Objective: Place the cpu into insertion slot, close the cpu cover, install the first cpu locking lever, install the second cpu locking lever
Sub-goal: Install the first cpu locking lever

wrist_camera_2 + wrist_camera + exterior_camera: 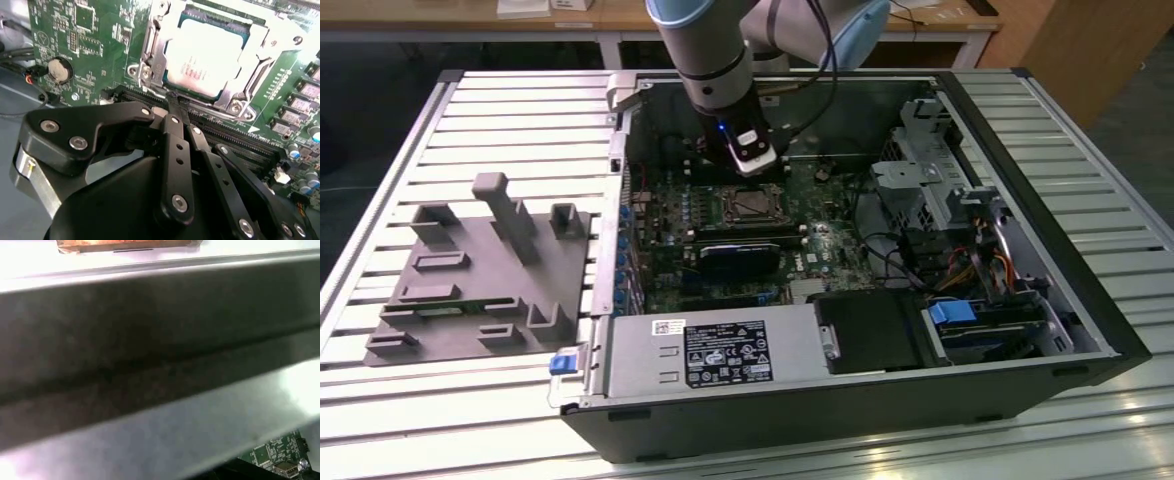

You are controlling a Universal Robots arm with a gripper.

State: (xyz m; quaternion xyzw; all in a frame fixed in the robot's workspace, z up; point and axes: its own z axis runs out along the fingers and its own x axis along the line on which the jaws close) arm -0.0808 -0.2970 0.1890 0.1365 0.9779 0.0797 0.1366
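- At the exterior view's left, you have a grey moulded fixture (480, 270) lying on the slatted tabletop (1107, 130), just beside the open computer case (854, 415).
- Inside the case, along its near wall, sits the silver power supply (720, 350). Beyond it the green motherboard (667, 215) lies flat.
- The arm (707, 50) comes down into the case from the far side, and your pincer (758, 172) hangs just above the far edge of the insertion slot (723, 205).
- In the second wrist view the pincer (175, 100) is narrow, with the fingers drawn together to a point. That point sits at the rim of the socket, between it and the long black memory slots (235, 140). Nothing is pinched between the tips.
- The cpu (205, 55) already lies in the slot with its dull silver top showing. The cpu cover (159, 55) is down flat around it — the chip shows through the square cut-out.
- A thin metal lever (145, 42) runs along the cover's side. Whether it is latched cannot be told.
- A coin battery (59, 70) sits on the board, well apart from the socket.
- Just nearer than the slot in the exterior view is the black fan (740, 258).
- In the first wrist view you look along a grey case wall (150, 340), with a corner of green board (272, 455) showing.
- At the exterior view's right stand the metal drive cage (921, 180) and a bundle of coloured cables (974, 270).
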